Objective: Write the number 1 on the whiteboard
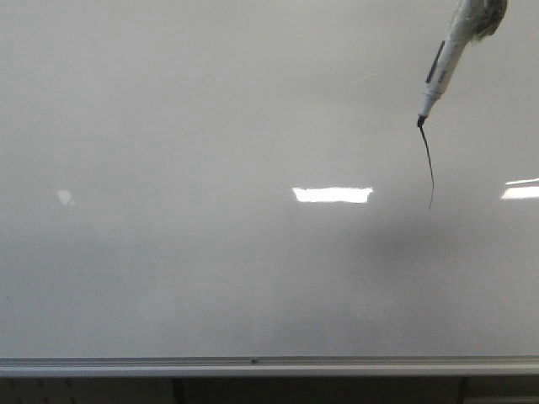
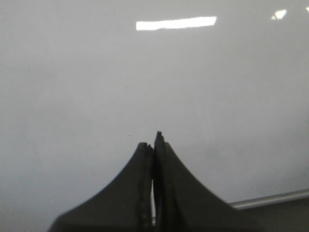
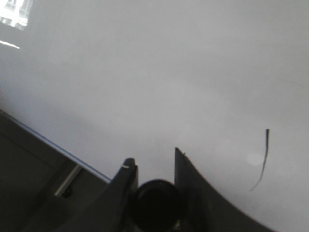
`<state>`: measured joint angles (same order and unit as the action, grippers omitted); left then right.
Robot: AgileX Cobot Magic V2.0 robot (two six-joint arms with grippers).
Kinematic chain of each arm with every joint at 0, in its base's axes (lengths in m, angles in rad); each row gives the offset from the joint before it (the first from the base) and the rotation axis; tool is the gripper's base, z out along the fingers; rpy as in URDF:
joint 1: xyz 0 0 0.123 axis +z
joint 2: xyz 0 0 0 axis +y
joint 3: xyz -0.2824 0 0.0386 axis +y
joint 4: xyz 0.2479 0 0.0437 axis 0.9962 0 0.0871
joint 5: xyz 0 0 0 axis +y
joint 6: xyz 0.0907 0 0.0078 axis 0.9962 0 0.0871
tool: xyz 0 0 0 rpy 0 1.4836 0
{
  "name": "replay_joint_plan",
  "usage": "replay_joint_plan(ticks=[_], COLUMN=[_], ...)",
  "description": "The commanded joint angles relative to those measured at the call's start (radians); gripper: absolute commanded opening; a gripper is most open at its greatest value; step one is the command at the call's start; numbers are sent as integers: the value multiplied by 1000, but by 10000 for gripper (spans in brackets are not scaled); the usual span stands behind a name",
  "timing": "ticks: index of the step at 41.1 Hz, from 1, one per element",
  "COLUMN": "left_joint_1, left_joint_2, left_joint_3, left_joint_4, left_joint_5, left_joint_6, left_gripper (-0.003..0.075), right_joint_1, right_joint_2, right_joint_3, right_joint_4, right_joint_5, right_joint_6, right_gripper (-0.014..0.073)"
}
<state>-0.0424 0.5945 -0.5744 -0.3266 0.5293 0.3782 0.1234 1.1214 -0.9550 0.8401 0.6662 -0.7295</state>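
Nearest the lens in the left wrist view, the left gripper (image 2: 154,145) shows as two dark fingers pressed together with nothing between them, pointing at the bare whiteboard (image 2: 145,82), whose silver rail (image 2: 270,198) runs past on one side. On the right wrist view the right gripper (image 3: 153,166) has its two dark fingers closed on either side of a round black marker end (image 3: 156,200), clamped on it, with the board behind. From the front, the whiteboard (image 1: 210,126) fills nearly everything, its silver rail (image 1: 253,365) along the lower edge, and bright rectangular light reflections (image 1: 333,194) sit across its middle. A white marker (image 1: 444,66) with a black clip comes down slantwise from the upper right corner, its upper part wrapped in something pale and blurred; the arm itself is out of frame there. Its black tip lines up with the top of the number 1 (image 1: 429,164), a thin black stroke on the right part of the board, thicker at the top and curving slightly down to a fine tail.
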Motion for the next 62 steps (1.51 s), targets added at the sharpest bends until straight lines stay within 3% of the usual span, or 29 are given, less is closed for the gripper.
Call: replay_joint_plan(ticks=[1,12,15,22,32,41,62], left_joint_1=[-48,-256,-335,-509,-649,-676,-676], left_joint_2=[62,242,299,401,476,503,532], left_joint_3=[-65,-172,-205,-263,-305,-332,-341], left_joint_4=[-88,-285,-349,-470,-485,-611,-670], left_joint_5=[-13,123,181,249,220,214,169], left_joint_6=[57,224,302,467,492,591,593], left_gripper=[57,463,522,529,526,526,526], right_joint_1=[28,121,145,188,193,193,193], right_joint_2=[-25,-24,-24,-24,-24,-24,-24], right_joint_3=[-36,-36,-36,-36,-36,-36,-36], right_joint_4=[53,57,77,181,372,445,517], right_joint_5=[4,47,65,115,278,338,418], right_joint_6=[-23,-24,-24,-74,-172,-211,-259], right_gripper=[-60,-60,-60,-60,-60,-60,-60])
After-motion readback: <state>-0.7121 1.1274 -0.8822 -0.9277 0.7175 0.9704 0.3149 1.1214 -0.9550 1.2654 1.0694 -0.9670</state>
